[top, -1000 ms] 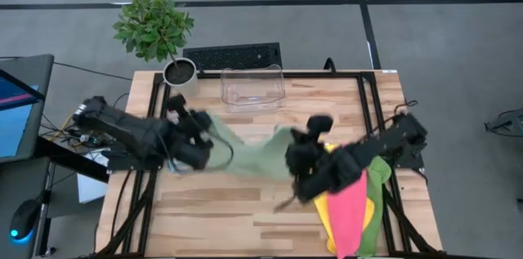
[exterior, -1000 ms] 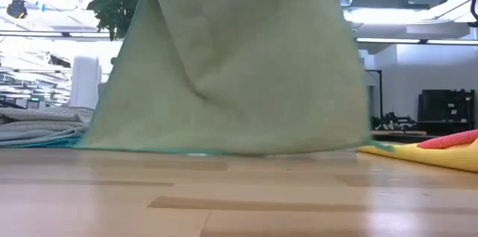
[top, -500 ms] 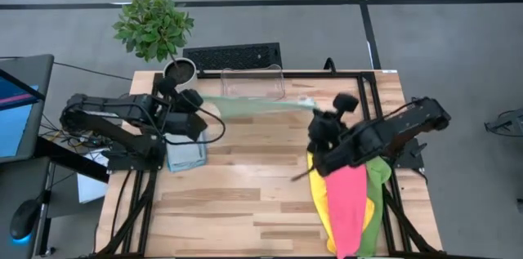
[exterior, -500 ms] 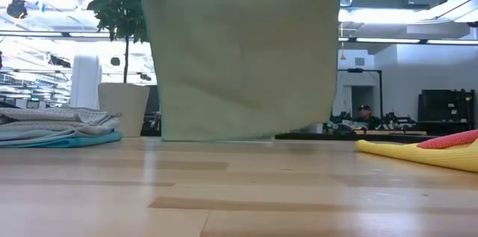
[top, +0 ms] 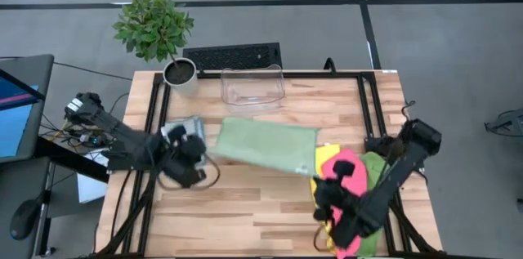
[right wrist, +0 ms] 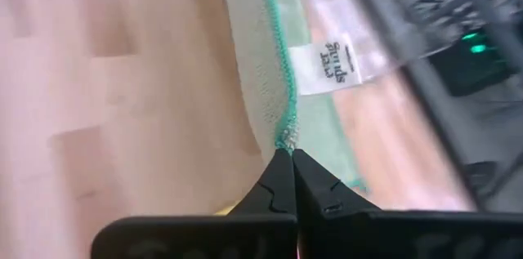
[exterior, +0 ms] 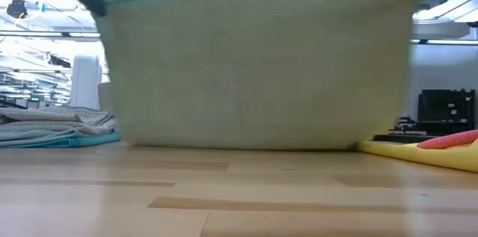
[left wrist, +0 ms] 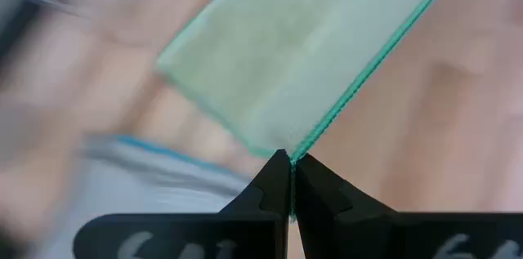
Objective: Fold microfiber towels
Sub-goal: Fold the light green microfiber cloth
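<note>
With the left tool (left wrist: 290, 161) and right tool (right wrist: 288, 159) each clamped on a corner, keep the pale green towel (top: 265, 145), mid-frame over the worktop (top: 245, 210), taut and lower it evenly.

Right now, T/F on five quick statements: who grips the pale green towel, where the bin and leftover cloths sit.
1. Both grippers are shut on the pale green towel. True: left gripper and right gripper each pinch an edge.
2. The clear bin holds a folded towel. False: it looks empty.
3. The pink towel lies on the table's right side. True.
4. The green towel lies flat on the table. False: it hangs stretched between the arms.
5. The folded grey and blue stack sits by the right arm. False: it sits by the left arm.
</note>
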